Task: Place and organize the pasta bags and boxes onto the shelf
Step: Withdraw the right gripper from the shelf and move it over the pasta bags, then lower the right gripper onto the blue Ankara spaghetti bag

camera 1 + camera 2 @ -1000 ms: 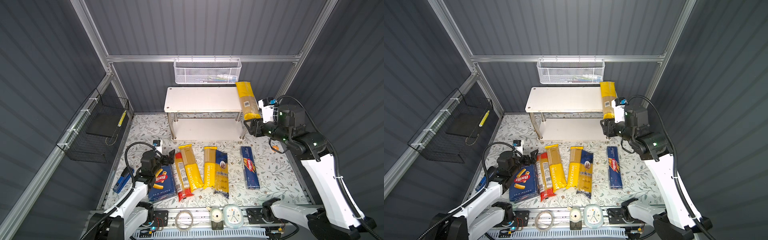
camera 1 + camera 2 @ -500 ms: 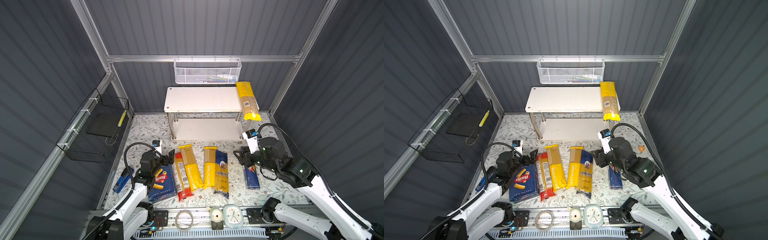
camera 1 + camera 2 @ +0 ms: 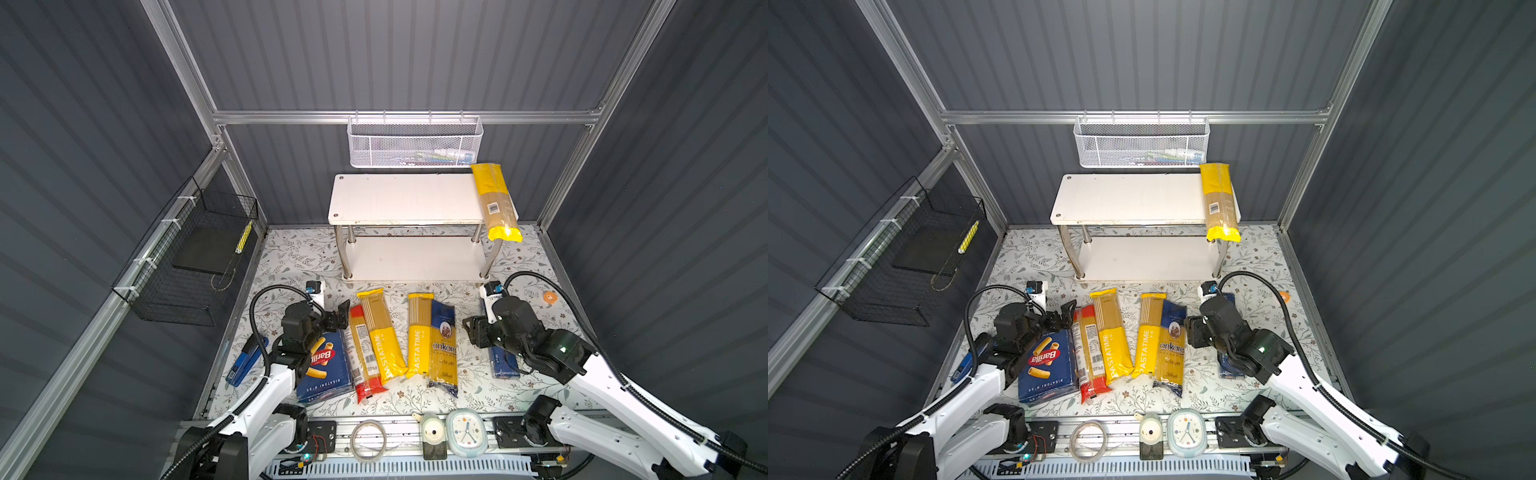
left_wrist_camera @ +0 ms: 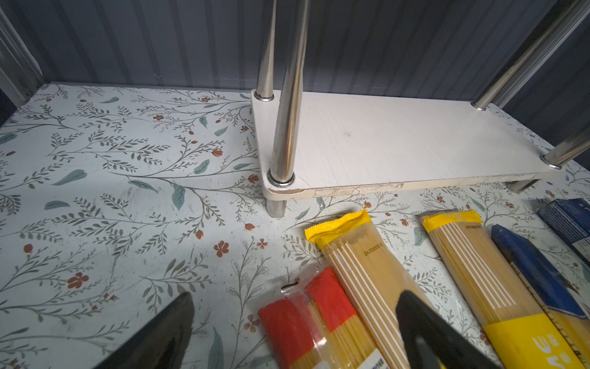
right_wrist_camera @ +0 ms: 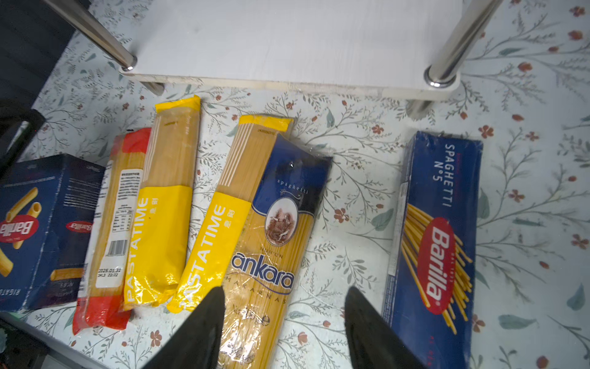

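Front rail: a small clock (image 3: 465, 430) and a pale wire ring (image 3: 368, 434) sit closest to the robot.
Tabletop: a white floral-print sheet (image 3: 291, 257). A blue tool (image 3: 245, 361) lies at its left edge.
Left claw: the left gripper (image 3: 334, 318) is over the far end of the rigatoni box (image 3: 326, 365), jaws spread wide and empty.
Right claw: the right gripper (image 5: 284, 319) hovers well above the gap between the ankara bag (image 5: 271, 230) and the spaghetti box, jaws apart, gripping nothing.
Row on the table, left to right: rigatoni box, red-ended bag (image 3: 365, 365), left PASTATIME bag (image 3: 384, 345), right PASTATIME bag (image 3: 419, 345), and the ankara bag overlapping it.
Right wrist view only: the spaghetti box (image 5: 437, 239) shows all but its near end, set apart from the row. In both top views the right arm covers most of it.
Left wrist view only: the lower board (image 4: 399, 143) has a chipped front edge.
Shelf: the shelf (image 3: 399, 199) stands against the far wall. The barcode bag (image 3: 494, 201) lies across the right end of its top board, overhanging the front.
Black wire basket (image 3: 195, 257): on the left wall, holding a dark flat slab and a yellow strip.
White mesh basket (image 3: 415, 143): hung above the shelf. Its coloured contents are too blurred to name.
Room: dark grey ribbed walls in an aluminium frame.
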Motion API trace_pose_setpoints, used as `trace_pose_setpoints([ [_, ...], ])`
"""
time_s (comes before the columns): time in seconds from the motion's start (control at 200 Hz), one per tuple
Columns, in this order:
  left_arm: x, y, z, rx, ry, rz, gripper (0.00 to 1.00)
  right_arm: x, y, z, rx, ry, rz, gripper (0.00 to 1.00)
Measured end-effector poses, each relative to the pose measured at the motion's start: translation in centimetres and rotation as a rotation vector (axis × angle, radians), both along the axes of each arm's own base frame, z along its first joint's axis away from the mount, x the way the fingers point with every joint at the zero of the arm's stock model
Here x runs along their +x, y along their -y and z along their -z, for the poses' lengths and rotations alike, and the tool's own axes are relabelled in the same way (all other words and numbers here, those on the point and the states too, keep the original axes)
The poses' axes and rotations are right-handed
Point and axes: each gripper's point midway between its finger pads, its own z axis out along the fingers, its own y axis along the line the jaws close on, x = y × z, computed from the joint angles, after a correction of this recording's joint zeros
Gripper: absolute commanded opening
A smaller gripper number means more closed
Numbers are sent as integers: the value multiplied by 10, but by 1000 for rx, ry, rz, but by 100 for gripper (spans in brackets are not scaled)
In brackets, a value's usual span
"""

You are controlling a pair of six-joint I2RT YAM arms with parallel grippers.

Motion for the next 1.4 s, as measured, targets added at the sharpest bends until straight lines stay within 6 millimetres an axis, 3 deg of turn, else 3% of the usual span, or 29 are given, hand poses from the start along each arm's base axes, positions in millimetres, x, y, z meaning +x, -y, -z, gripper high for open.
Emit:
trace_pose_setpoints([
  [0.225,0,0,0,0,0,0,100,-2,-5,38,-36,-95,1,63],
  [0.515,0,0,1,1,-3,0,100,-1,-30,78,-105,-195,-60,61],
  [0.675,0,0,1,1,-3,0,100,-5,-37,102,-184,-257,-87,65],
  [1.211,0,0,1,1,-3,0,100,-8,-61,130,-220,-290,-148,73],
  [1.401,0,0,1,1,-3,0,100,-8,-61,140,-228,-304,-137,75],
])
